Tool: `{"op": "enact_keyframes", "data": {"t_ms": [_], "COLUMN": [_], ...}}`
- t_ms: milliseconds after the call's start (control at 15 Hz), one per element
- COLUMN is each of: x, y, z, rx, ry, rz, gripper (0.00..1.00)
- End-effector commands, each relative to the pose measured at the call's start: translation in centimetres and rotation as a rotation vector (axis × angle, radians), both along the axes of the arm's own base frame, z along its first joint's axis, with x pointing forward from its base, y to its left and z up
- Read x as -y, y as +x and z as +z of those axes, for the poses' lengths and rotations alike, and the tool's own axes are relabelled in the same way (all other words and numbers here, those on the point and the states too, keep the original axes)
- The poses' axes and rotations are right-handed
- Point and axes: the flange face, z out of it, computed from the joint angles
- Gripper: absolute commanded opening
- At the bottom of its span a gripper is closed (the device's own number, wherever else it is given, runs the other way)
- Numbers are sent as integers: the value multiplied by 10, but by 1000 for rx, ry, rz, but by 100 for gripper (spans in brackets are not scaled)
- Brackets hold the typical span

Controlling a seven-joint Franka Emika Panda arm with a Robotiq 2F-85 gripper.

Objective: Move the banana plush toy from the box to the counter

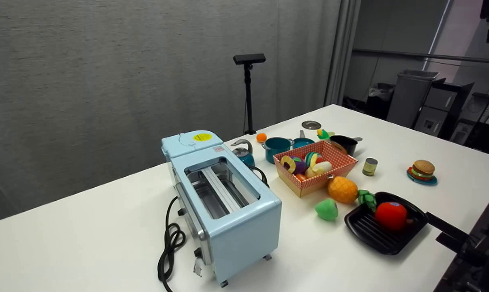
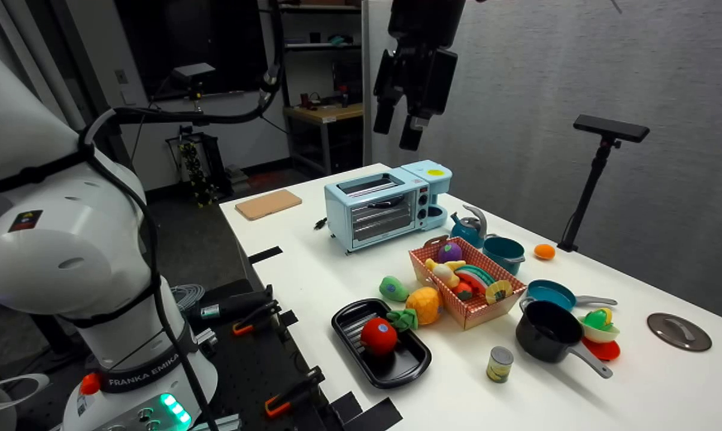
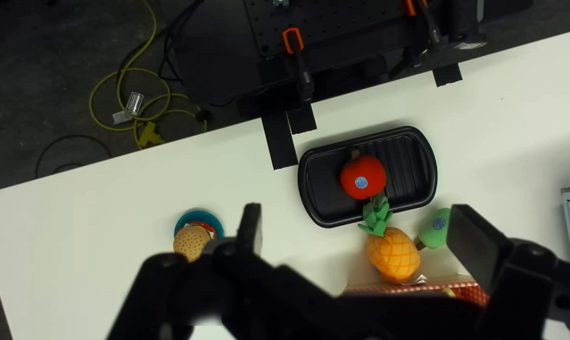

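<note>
The yellow banana plush toy [image 1: 318,167] [image 2: 443,272] lies in the box among other toy foods, in both exterior views. The box has red checkered walls [image 1: 290,181] [image 2: 470,316]. In the wrist view only a strip of the box's rim [image 3: 436,286] shows, with a small yellow bit inside; the rest is hidden behind the gripper. The white counter [image 1: 106,231] [image 2: 301,281] [image 3: 100,184] carries everything. My gripper [image 2: 396,129] is high above the counter, well above and apart from the box. Its fingers [image 3: 356,225] are wide apart with nothing held between them.
A plush pineapple [image 3: 393,255] leans by the box, beside a green plush [image 3: 434,229]. A black tray [image 2: 367,371] holds a red plush [image 2: 378,336]. The blue toaster [image 1: 244,235], a teal pot [image 2: 503,254], a black saucepan [image 2: 549,329], a can [image 2: 500,364] and a burger toy [image 1: 423,168] stand around.
</note>
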Motion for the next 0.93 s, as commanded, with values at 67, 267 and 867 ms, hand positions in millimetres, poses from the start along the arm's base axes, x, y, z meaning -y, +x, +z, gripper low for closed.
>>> {"op": "enact_keyframes", "data": {"t_ms": [67,267,867], "x": [0,0,2], "y": [0,0,-2], "z": [1,1,-2], "rx": [-1,-1,-4], "ry": [0,0,4], "rz": [0,0,-6], "gripper": [100,100,100]}}
